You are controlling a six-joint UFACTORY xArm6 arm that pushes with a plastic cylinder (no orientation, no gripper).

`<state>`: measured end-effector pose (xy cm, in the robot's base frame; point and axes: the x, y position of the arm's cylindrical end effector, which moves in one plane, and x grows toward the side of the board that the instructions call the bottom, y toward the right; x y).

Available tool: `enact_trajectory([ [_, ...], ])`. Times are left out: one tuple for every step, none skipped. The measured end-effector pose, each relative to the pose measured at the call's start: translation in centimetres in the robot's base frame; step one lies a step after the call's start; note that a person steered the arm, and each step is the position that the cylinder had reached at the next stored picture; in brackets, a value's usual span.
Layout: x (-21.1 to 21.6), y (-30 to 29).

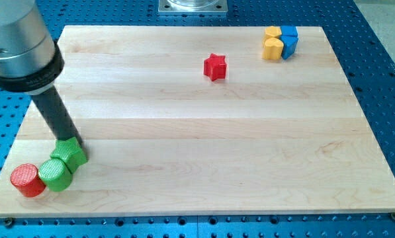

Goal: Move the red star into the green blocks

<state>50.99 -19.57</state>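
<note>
The red star [215, 67] lies near the view's top, right of the middle of the wooden board [204, 139]. Two green blocks sit at the bottom left: a green faceted block [69, 154] and a green cylinder [54, 174], touching each other. My tip [75, 141] rests right at the upper edge of the green faceted block, far left of and below the red star. The dark rod rises up to the left into the silver arm body.
A red cylinder [27, 180] touches the green cylinder on its left. At the top right stand two yellow blocks [272, 43] and two blue blocks [289, 41] packed together. A blue perforated table surrounds the board.
</note>
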Motion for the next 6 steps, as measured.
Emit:
enact_trajectory([
  [-1.2,5.8],
  [-5.9,15.4],
  [-11.3,24.0],
  [-16.2,27.8],
  [-17.6,24.8],
  [-16.5,14.4],
])
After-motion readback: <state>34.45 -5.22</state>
